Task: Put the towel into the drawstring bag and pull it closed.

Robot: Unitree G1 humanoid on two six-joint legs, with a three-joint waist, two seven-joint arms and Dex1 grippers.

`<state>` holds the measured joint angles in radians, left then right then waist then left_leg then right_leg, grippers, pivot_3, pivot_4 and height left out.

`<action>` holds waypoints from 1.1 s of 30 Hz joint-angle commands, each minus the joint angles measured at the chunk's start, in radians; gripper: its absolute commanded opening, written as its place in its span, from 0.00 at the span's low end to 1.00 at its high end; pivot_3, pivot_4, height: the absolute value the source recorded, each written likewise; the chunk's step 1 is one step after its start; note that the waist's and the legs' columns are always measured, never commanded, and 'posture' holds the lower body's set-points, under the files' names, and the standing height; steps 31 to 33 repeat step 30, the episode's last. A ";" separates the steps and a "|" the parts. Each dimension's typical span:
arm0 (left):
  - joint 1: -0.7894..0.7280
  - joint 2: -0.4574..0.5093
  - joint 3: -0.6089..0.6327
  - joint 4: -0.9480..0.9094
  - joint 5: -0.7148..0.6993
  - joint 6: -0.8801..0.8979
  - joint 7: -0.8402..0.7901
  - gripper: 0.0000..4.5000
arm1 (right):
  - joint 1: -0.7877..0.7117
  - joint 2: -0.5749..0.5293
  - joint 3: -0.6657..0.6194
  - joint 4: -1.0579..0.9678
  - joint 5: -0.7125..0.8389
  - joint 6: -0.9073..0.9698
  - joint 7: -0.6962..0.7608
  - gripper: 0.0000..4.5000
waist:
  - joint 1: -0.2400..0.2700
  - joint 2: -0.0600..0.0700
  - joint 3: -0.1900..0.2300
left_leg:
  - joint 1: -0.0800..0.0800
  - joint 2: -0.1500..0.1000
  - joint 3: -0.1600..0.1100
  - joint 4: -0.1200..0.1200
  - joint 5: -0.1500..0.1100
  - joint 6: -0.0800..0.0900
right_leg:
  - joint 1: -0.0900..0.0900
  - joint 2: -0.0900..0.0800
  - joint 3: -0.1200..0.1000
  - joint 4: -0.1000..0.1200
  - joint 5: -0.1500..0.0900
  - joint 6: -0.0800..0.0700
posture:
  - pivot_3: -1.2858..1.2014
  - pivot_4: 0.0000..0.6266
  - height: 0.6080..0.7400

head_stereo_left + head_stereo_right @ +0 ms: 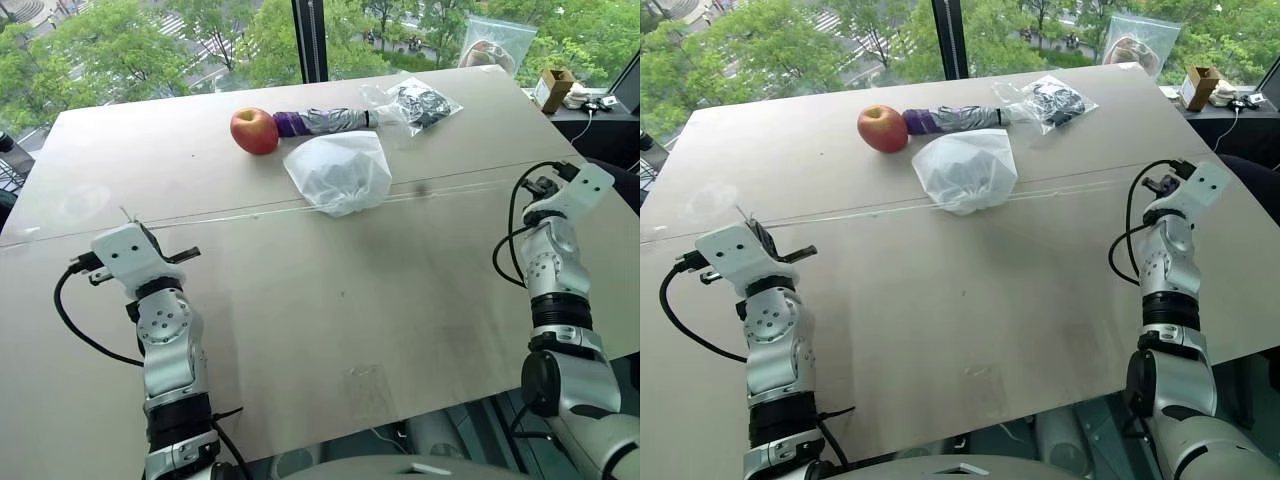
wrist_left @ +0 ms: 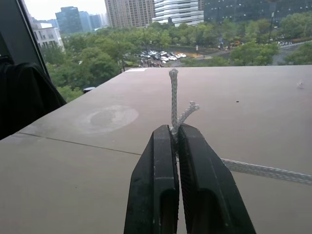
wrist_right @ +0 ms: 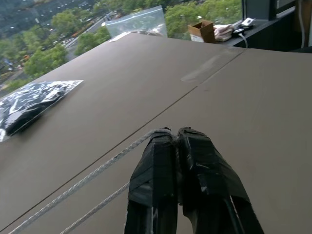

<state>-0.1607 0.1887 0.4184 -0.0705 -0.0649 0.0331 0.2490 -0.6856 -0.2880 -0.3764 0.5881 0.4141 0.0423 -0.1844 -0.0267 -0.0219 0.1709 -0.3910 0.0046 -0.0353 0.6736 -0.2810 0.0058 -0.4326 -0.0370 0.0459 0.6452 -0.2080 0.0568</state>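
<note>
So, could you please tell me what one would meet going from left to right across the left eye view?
Left pincer shut on a cord → apple → white drawstring bag → clear plastic bag with dark contents → right pincer shut on a cord.

The drawstring bag [image 1: 338, 172] is sat puffed up on the table [image 1: 300, 300], white and see-through-ish, mouth cinched shut. Its thin white cords [image 1: 240, 212] are stretched out taut to both sides. The towel can't really be made out inside it.
</note>
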 commanded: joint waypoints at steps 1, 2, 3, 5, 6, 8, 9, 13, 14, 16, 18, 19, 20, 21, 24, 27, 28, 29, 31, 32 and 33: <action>0.024 0.030 0.160 -0.028 -0.036 -0.012 0.080 0.01 | -0.013 -0.115 -0.152 0.002 -0.037 -0.131 -0.143 0.00 | -0.002 0.000 0.000 | 0.000 0.000 0.000 0.000 0.000 0.000 | 0.000 0.000 0.000 0.000 0.000 0.000 | 0.52 0.24 1.00; 0.022 0.038 0.152 -0.021 -0.054 -0.013 0.056 0.01 | -0.023 -0.121 -0.148 0.006 -0.024 -0.130 -0.115 0.00 | -0.002 0.000 0.000 | 0.000 0.000 0.000 0.000 0.000 0.000 | 0.000 0.000 0.000 0.000 0.000 0.000 | 0.52 0.24 1.00; 0.022 0.051 0.137 -0.016 -0.072 -0.017 0.018 0.01 | -0.038 -0.123 -0.134 0.004 0.003 -0.119 -0.044 0.00 | -0.004 0.000 0.000 | 0.000 0.000 0.000 0.000 0.000 0.000 | 0.000 0.000 0.000 0.000 0.000 0.000 | 0.52 0.24 1.00; 0.020 0.083 0.090 -0.010 -0.157 -0.018 -0.132 0.01 | -0.058 -0.126 -0.075 -0.042 0.107 -0.007 0.218 0.00 | -0.006 0.000 0.000 | 0.000 0.000 0.001 0.000 0.000 0.000 | 0.000 0.000 0.000 0.000 0.000 0.000 | 0.52 0.24 1.00; 0.020 0.094 0.074 -0.010 -0.193 -0.016 -0.193 0.01 | -0.062 -0.127 -0.052 -0.064 0.151 0.049 0.323 0.00 | -0.008 0.000 0.000 | 0.000 0.000 0.001 0.000 0.000 0.000 | 0.000 0.000 0.000 0.000 0.000 0.000 | 0.52 0.24 1.00; 0.038 0.134 0.038 -0.031 -0.249 0.001 -0.311 0.01 | -0.024 -0.153 0.017 -0.179 0.248 0.215 0.543 0.00 | -0.009 0.000 0.000 | 0.000 -0.001 0.000 0.000 0.000 0.000 | 0.000 0.001 0.000 -0.001 0.000 0.000 | 0.52 0.24 1.00; 0.058 0.159 0.012 -0.072 -0.341 0.053 -0.424 0.01 | 0.030 -0.189 0.066 -0.283 0.312 0.330 0.663 0.00 | -0.009 0.000 0.000 | 0.000 0.000 0.000 -0.001 0.000 0.000 | 0.000 0.002 0.000 -0.001 0.000 0.000 | 0.52 0.24 1.00; 0.154 0.291 -0.085 -0.218 -0.540 0.231 -0.740 0.07 | 0.204 -0.327 0.198 -0.500 0.411 0.591 0.971 0.17 | -0.008 0.000 0.000 | -0.001 0.003 -0.003 -0.002 0.000 0.000 | 0.001 0.002 -0.003 -0.003 0.000 0.000 | 0.52 0.24 1.00; 0.171 0.323 -0.101 -0.244 -0.563 0.263 -0.786 0.14 | 0.236 -0.357 0.233 -0.534 0.410 0.623 1.023 0.22 | -0.007 0.000 0.000 | -0.001 0.003 -0.003 -0.002 0.000 0.000 | 0.001 0.002 -0.003 -0.004 0.000 0.000 | 0.52 0.24 1.00; 0.190 0.375 -0.121 -0.277 -0.581 0.313 -0.834 0.29 | 0.278 -0.399 0.301 -0.564 0.341 0.614 1.080 0.42 | -0.007 0.001 0.000 | 0.000 0.002 -0.002 -0.001 0.000 0.001 | 0.002 0.001 -0.002 -0.004 0.000 0.000 | 0.52 0.24 1.00; 0.214 0.421 -0.138 -0.297 -0.569 0.350 -0.867 0.48 | 0.294 -0.424 0.365 -0.524 0.180 0.494 1.065 0.61 | -0.010 0.001 0.000 | 0.001 0.002 0.000 0.000 0.000 0.001 | 0.002 0.001 -0.001 -0.003 0.000 0.000 | 0.52 0.24 1.00; 0.224 0.435 -0.141 -0.296 -0.549 0.358 -0.865 0.60 | 0.289 -0.429 0.377 -0.485 0.126 0.447 1.057 0.74 | -0.012 0.001 0.001 | 0.003 0.001 0.001 0.000 0.000 0.001 | 0.003 0.002 0.000 -0.003 0.000 0.000 | 0.52 0.24 1.00; 0.232 0.443 -0.142 -0.296 -0.536 0.363 -0.861 0.70 | 0.285 -0.429 0.378 -0.459 0.096 0.419 1.055 0.83 | -0.012 0.001 0.001 | 0.007 0.000 0.003 0.000 0.000 0.001 | 0.006 0.002 0.002 -0.003 0.000 0.000 | 0.52 0.24 1.00; 0.243 0.447 -0.141 -0.294 -0.524 0.378 -0.846 0.80 | 0.285 -0.432 0.377 -0.434 0.072 0.388 1.065 0.94 | -0.013 0.000 0.001 | 0.009 0.000 0.003 0.000 0.000 0.001 | 0.008 0.003 0.002 -0.003 0.000 0.000 | 0.52 0.24 1.00; 0.342 0.479 -0.154 -0.325 -0.474 0.377 -0.883 0.97 | 0.305 -0.446 0.366 -0.339 -0.016 0.189 1.128 1.00 | -0.015 0.000 0.001 | 0.014 0.002 0.003 0.000 0.000 0.001 | 0.013 0.006 0.002 -0.003 -0.001 0.000 | 0.52 0.24 1.00; 0.434 0.496 -0.162 -0.353 -0.463 0.366 -0.934 0.97 | 0.322 -0.437 0.330 -0.290 -0.005 0.120 1.196 1.00 | -0.013 0.000 0.001 | 0.014 0.002 0.002 -0.001 0.000 0.001 | 0.012 0.006 0.002 -0.004 -0.001 -0.001 | 0.52 0.24 1.00; 0.450 0.495 -0.164 -0.352 -0.451 0.357 -0.938 0.97 | 0.321 -0.432 0.321 -0.276 -0.001 0.113 1.204 1.00 | -0.012 0.000 0.001 | 0.013 0.002 0.002 -0.001 -0.001 0.001 | 0.012 0.006 0.002 -0.004 -0.001 -0.001 | 0.52 0.24 1.00; 0.460 0.491 -0.167 -0.349 -0.432 0.345 -0.933 0.97 | 0.319 -0.426 0.313 -0.266 0.001 0.108 1.210 1.00 | -0.011 0.000 0.001 | 0.013 0.002 0.002 -0.001 -0.001 0.001 | 0.012 0.006 0.002 -0.004 -0.001 -0.001 | 0.52 0.24 1.00; 0.465 0.485 -0.169 -0.345 -0.412 0.325 -0.929 0.97 | 0.318 -0.420 0.307 -0.259 0.003 0.104 1.216 1.00 | -0.011 0.000 0.001 | 0.013 0.002 0.002 -0.001 -0.001 0.001 | 0.012 0.005 0.002 -0.004 -0.001 -0.001 | 0.52 0.24 1.00; 0.465 0.485 -0.169 -0.345 -0.412 0.325 -0.929 0.97 | 0.318 -0.420 0.307 -0.259 0.003 0.104 1.216 1.00 | -0.011 0.000 0.001 | 0.013 0.002 0.002 -0.001 -0.001 0.001 | 0.012 0.005 0.002 -0.004 -0.001 -0.001 | 0.52 0.24 1.00; 0.465 0.485 -0.169 -0.345 -0.412 0.325 -0.929 0.97 | 0.318 -0.420 0.307 -0.259 0.003 0.104 1.216 1.00 | -0.011 0.000 0.001 | 0.013 0.002 0.002 -0.001 -0.001 0.001 | 0.012 0.005 0.002 -0.004 -0.001 -0.001 | 0.52 0.24 1.00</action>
